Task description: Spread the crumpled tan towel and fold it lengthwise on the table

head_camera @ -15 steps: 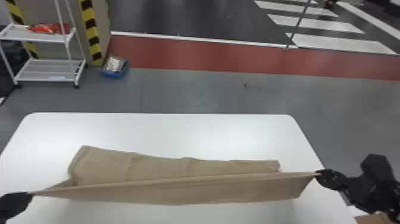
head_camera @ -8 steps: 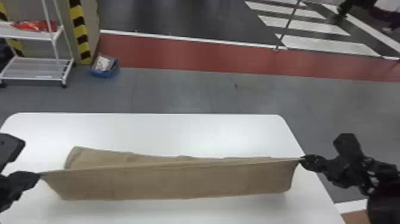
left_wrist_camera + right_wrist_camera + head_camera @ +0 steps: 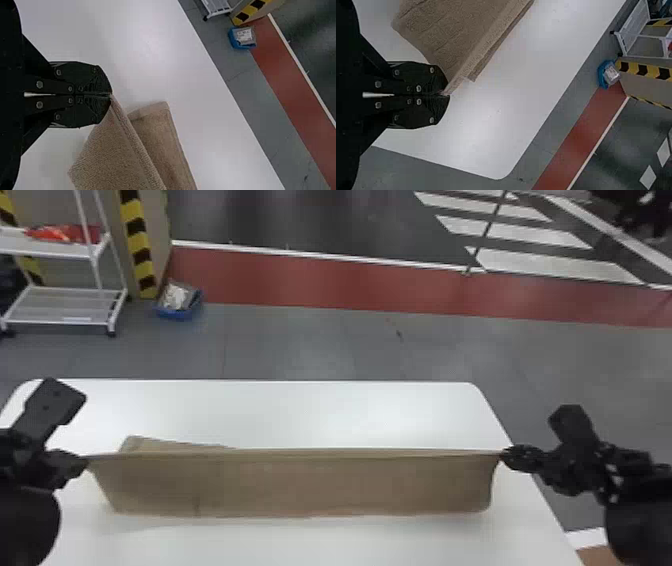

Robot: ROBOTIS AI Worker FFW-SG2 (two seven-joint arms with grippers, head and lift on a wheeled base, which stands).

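In the head view my left gripper and my right gripper hold the tan towel by two corners, its top edge taut between them. The front part hangs like a band toward the near side of the white table. Behind it, at the left, another layer of towel lies on the tabletop. In the left wrist view the left gripper is shut on a corner of the towel. The right gripper in the right wrist view is shut on the other corner of the towel.
Beyond the table's far edge stand a white shelf cart and a striped pillar, with a blue bin on the floor beside them. The right arm reaches past the table's right edge.
Both grippers have moved toward the table's far side with the towel's held edge, which now covers more of the layer behind. The head view has shifted slightly.
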